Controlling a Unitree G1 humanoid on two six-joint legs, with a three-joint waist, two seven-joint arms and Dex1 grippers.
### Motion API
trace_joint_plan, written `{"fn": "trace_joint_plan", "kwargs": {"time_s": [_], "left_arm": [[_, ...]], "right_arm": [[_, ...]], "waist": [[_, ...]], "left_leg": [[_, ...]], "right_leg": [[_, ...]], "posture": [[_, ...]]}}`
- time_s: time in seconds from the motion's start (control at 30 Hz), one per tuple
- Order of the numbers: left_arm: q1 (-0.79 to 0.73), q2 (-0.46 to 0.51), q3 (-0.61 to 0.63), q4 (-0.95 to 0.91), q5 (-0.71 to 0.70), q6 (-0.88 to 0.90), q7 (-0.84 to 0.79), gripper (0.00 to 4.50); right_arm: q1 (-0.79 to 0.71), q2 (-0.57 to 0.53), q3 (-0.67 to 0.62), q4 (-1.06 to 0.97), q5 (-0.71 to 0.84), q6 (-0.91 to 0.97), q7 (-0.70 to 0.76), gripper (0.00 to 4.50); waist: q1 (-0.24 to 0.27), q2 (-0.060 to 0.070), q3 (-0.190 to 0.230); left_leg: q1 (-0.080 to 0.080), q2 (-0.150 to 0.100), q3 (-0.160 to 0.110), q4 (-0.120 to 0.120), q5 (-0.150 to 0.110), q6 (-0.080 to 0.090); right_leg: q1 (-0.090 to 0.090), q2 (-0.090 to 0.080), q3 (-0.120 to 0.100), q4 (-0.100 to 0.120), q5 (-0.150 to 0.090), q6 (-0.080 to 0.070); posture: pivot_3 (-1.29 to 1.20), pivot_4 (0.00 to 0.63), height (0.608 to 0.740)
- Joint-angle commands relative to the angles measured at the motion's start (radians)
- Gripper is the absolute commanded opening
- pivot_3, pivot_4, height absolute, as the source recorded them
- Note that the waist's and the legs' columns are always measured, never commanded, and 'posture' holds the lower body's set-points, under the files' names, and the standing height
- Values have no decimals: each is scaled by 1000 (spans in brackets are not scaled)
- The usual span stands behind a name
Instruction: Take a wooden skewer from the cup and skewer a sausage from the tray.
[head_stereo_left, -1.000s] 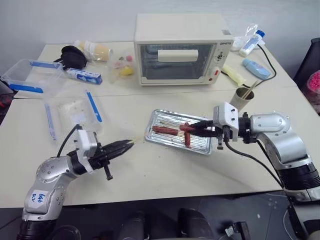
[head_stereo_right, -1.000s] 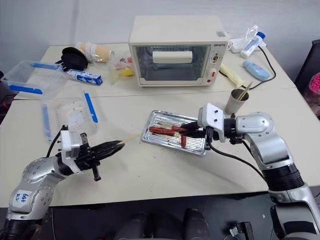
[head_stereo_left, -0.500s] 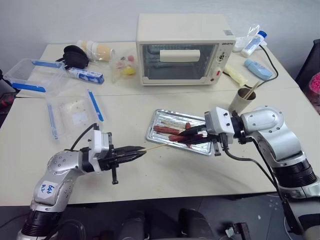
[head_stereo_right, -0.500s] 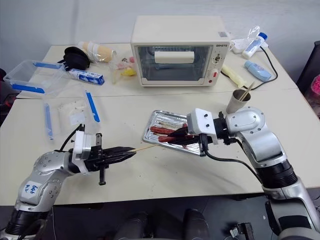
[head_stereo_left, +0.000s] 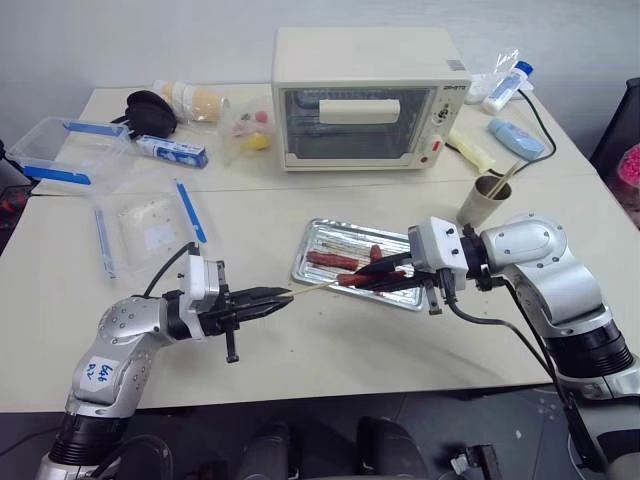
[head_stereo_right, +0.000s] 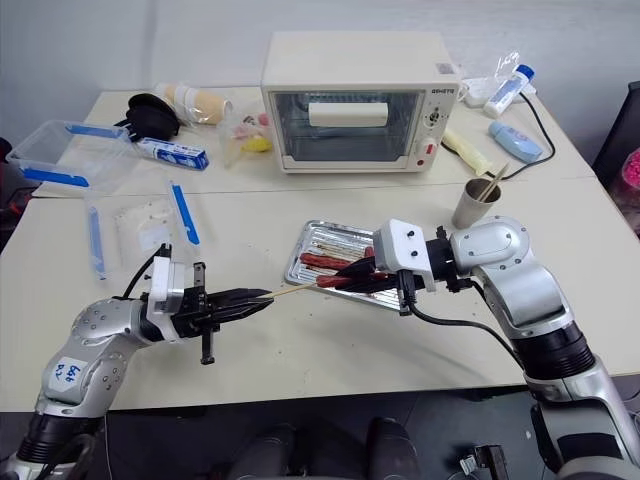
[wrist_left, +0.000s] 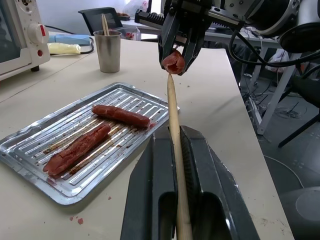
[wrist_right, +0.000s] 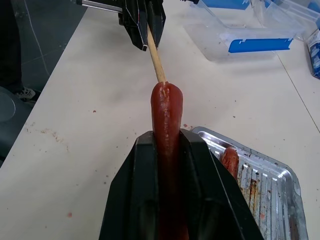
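L claw (head_stereo_left: 283, 297) clamped on skewer (head_stereo_left: 312, 290), just off tray's (head_stereo_left: 310, 268) near edge. R claw (head_stereo_left: 358, 274) gripping sausage (wrist_right: 166, 116) above tray, its end touching skewer tip. 2 sausages (wrist_left: 121, 115) in tray. Cup (head_stereo_left: 484, 199) behind tray, w/ sticks.

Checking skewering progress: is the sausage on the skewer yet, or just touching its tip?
Just touching. The skewer tip meets the end of the sausage, held in the right gripper; depth cannot tell.

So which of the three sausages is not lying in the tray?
The sausage clamped in the right gripper, meeting the wooden skewer tip; the other two lie in the tray.
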Motion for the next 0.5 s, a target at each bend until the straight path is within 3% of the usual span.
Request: {"fn": "trace_joint_plan", "kwargs": {"time_s": [0.03,0.5], "left_arm": [[-23,-12,-7,-12,1,-9,1,0],[-75,-15,-63,15,6,7,-55,0]], "right_arm": [[5,2,-6,-34,8,-8,0,497],[-41,31,34,-10,-4,-24,26,497]], "waist": [[0,0,0],[0,0,0]], "left_leg": [[0,0,0,0,0,0],[0,0,0,0,0,0]], "right_leg": [[0,0,0,0,0,0],[0,1,0,0,0,0]], "posture": [[0,150,740],[0,150,740]]}}
